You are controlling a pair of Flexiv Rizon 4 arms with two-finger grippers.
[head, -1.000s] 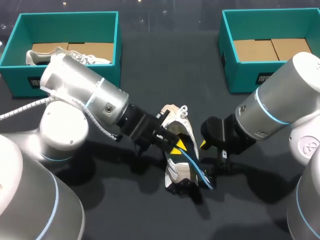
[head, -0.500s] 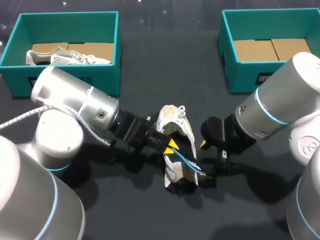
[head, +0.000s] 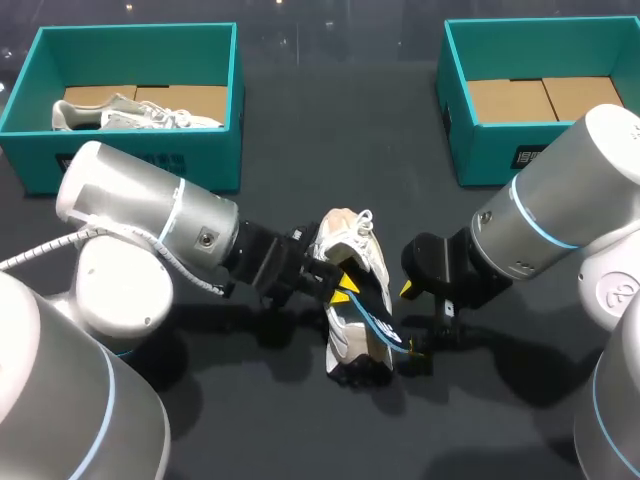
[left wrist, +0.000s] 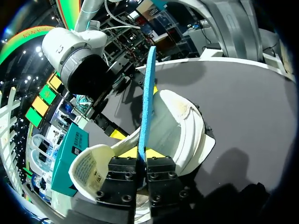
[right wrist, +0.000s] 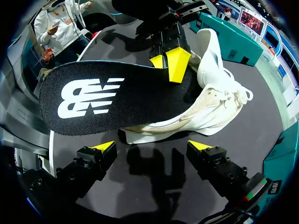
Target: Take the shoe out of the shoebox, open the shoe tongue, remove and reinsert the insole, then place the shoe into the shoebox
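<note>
Drawing back a little toward its own side over the last second, the left arm [head: 150, 215] has sunk lower over the table [head: 330, 130]. The right arm [head: 570, 190] has not shifted at all. Both teal shoeboxes stand where they did: the left shoebox [head: 215, 130] with another shoe [head: 120, 112] in it, the right shoebox [head: 455, 100] holding only cardboard.

The white sneaker [head: 350, 240] lies out on the table between the two grippers, clear of both boxes, and has rocked slightly with the left arm's pull.

The insole [right wrist: 112, 100], black on top and blue beneath, is pinched at one end by the left gripper [head: 345, 290] just at the shoe's opening. Most of it lies outside, across the sneaker's side. Its free end reached further toward the right gripper [right wrist: 152, 145] a second ago and now sits shorter and lower.

That right gripper is spread wide and empty, the sneaker just ahead of it, untouched.

I judge the insole step is mid-course; seating it fully and boxing the sneaker remain.
</note>
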